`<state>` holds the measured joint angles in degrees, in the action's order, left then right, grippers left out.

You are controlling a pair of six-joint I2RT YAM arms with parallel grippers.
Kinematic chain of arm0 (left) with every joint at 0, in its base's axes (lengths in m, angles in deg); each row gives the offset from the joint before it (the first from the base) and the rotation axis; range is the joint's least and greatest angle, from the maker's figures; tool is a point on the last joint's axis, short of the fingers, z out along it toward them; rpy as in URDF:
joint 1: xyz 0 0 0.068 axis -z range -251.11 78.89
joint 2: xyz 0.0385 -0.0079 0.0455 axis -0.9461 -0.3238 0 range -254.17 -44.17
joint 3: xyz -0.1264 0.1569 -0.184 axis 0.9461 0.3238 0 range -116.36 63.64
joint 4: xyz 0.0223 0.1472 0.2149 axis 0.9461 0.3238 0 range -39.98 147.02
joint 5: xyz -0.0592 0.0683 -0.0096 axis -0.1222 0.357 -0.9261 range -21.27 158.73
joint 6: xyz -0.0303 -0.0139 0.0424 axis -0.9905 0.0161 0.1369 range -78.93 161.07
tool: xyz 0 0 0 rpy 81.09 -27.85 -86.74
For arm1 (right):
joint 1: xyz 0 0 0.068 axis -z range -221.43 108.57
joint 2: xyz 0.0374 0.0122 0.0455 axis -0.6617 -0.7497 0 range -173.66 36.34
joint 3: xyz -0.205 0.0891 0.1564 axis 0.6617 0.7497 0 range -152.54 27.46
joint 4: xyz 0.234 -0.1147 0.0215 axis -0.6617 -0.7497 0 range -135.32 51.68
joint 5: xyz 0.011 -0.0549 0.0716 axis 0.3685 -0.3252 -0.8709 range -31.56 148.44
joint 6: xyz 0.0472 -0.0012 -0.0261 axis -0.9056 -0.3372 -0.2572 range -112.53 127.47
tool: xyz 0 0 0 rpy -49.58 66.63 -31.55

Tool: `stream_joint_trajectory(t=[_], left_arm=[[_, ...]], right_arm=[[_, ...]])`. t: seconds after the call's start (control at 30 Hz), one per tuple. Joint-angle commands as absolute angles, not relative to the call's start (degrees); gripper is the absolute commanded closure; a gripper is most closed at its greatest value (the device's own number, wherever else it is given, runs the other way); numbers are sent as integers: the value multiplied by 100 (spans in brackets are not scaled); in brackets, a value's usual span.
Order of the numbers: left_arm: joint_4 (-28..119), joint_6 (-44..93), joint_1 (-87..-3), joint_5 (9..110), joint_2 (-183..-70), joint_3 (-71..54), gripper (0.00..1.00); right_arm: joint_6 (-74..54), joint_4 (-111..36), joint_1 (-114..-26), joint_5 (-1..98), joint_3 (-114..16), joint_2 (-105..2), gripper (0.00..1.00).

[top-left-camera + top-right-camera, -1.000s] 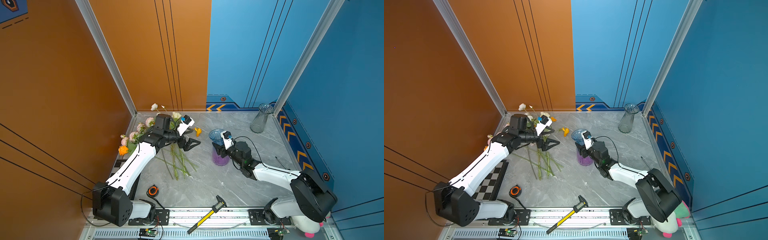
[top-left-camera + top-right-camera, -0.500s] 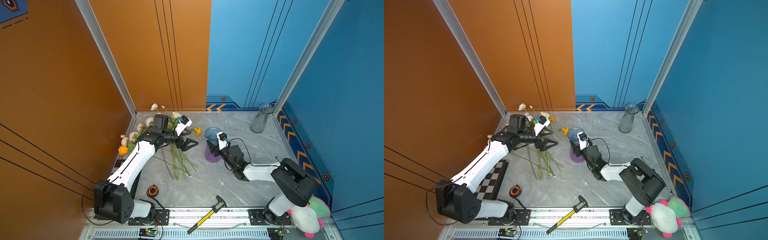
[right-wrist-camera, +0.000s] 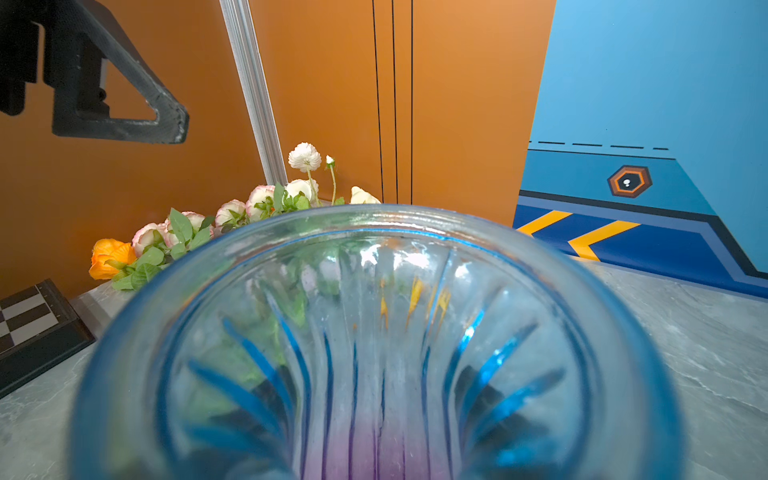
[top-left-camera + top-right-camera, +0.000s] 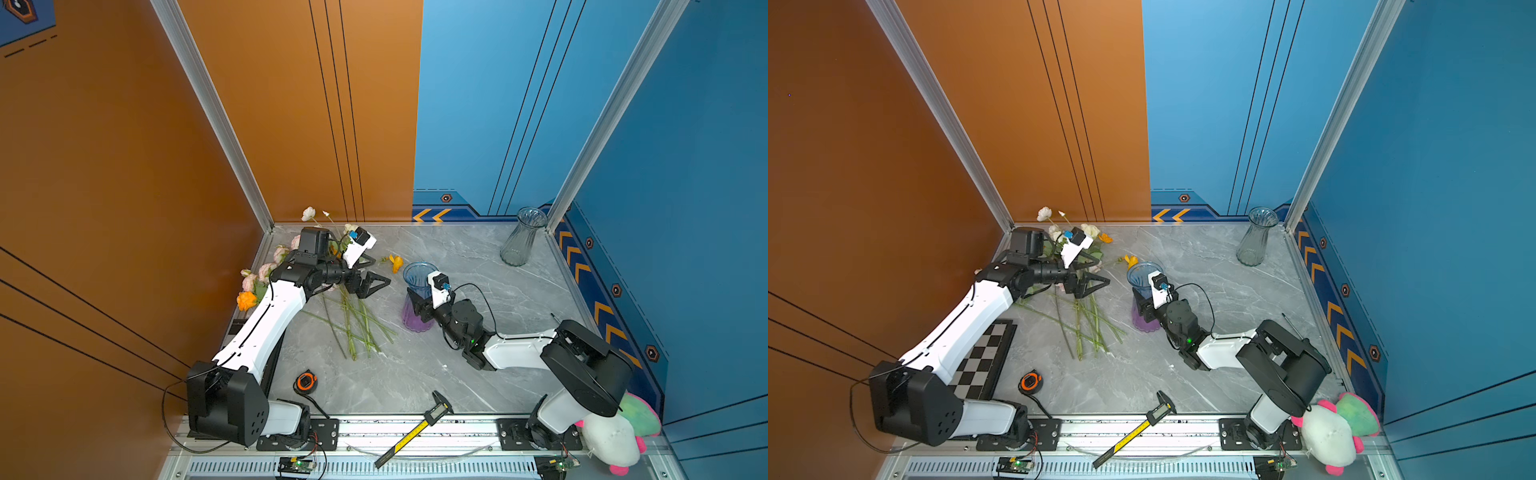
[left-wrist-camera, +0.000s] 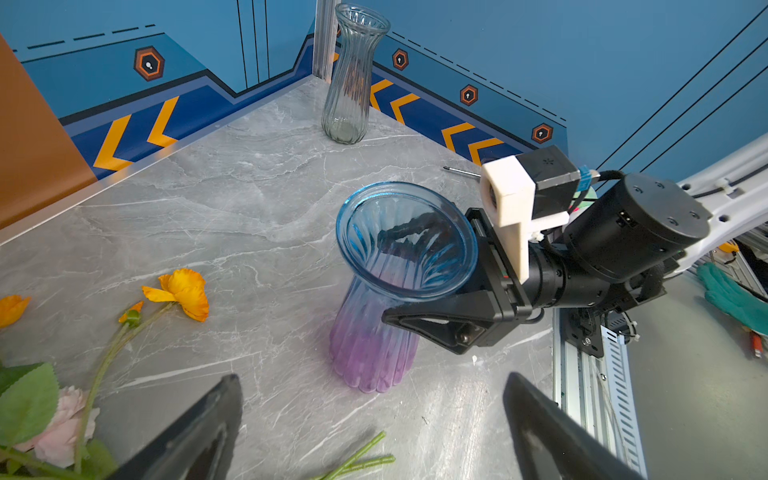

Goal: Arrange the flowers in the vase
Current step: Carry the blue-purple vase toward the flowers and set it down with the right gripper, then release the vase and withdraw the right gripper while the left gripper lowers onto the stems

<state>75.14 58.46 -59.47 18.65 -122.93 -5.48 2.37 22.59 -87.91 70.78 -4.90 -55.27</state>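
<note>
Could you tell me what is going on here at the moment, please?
A two-armed robot is early in a flower-arranging job. The right gripper has its jaws either side of the neck of the blue-and-purple vase; whether it is clamping is unclear. The left gripper hangs open and empty above the flowers, which all lie on the table near the orange wall. No flower is in that vase yet. A clear glass vase stands unused in the far corner.

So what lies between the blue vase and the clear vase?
Nothing: bare tabletop between blue vase and clear vase, plain in the left wrist view.
</note>
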Motion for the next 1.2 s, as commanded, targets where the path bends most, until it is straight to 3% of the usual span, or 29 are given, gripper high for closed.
stream_joint_trajectory(t=[0.0, 0.07, 0.27, 0.47, 0.67, 0.8, 0.9, 1.1, 1.17], left_arm=[[7610, 5896, -6005, 1699, -12305, -711, 2], [7611, 5900, -6003, 1723, -12312, -715, 2], [7612, 5883, -6025, 1689, -12340, -734, 2], [7608, 5899, -6108, 1791, -12288, -764, 2], [7007, 5487, -6167, 3020, -12281, -686, 2], [6391, 4065, -6346, 4027, -12500, -715, 2], [7019, 3467, -6460, 4004, -13019, -1421, 2], [7214, 2735, -6323, 5115, -13233, -1144, 2], [7166, 2186, -6397, 5228, -13076, -677, 2]], right_arm=[[288, 2054, -8901, 7385, -430, -5154, 25], [318, 2030, -8933, 7445, -313, -5077, 19], [286, 1758, -8982, 7586, -19, -4777, 16], [181, 284, -9200, 7531, 85, -4094, 7], [-256, -1630, -9354, 7327, 428, -2762, 0], [-574, -3082, -9421, 7413, 498, -1610, 0], [-742, -3928, -9435, 7832, 411, -794, 0], [-632, -4882, -9342, 8857, -541, 70, 0], [-456, -5133, -9155, 8564, -938, 43, 0]])
